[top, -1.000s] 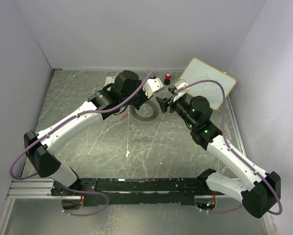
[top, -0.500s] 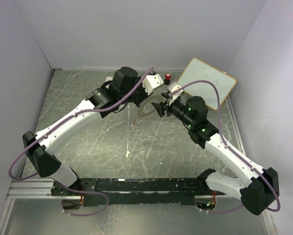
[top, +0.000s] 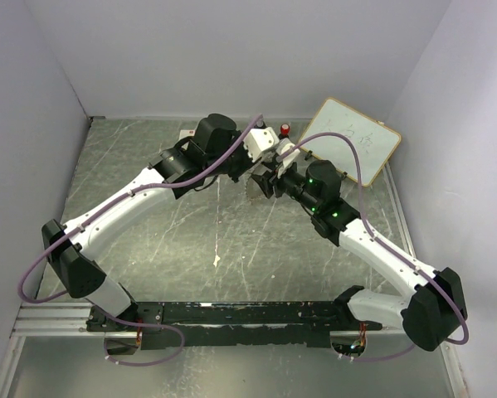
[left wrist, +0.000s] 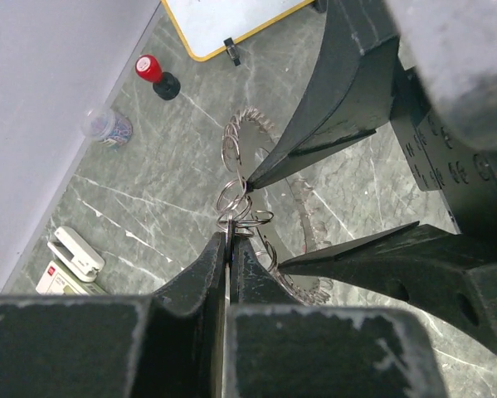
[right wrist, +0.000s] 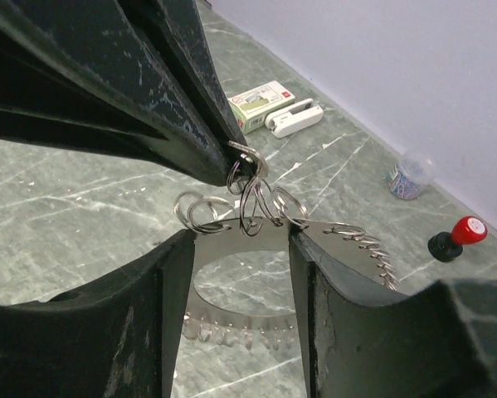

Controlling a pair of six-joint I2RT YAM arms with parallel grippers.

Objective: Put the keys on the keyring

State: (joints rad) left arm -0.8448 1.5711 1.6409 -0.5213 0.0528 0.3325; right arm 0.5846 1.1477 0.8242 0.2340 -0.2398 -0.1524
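Clamping small silver wire loops (left wrist: 236, 217) with my left fingers (left wrist: 229, 259), my right fingers (top: 260, 184) apart astride the jagged grey metal keyring (right wrist: 348, 239): likely light, stiff, best gripped flat-on.

Whiteboard (top: 353, 141), stamp (left wrist: 153, 74), stapler (left wrist: 75, 252), jar (left wrist: 107, 126)

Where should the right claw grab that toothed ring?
Probably the flat band of the keyring, just below the split rings, coming from the right, opposite the left gripper. The keyring hangs from that gripper's shut jaws, so its top is steadiest, and the thin band suits a pinch. The right gripper straddles that stretch, jaws apart.
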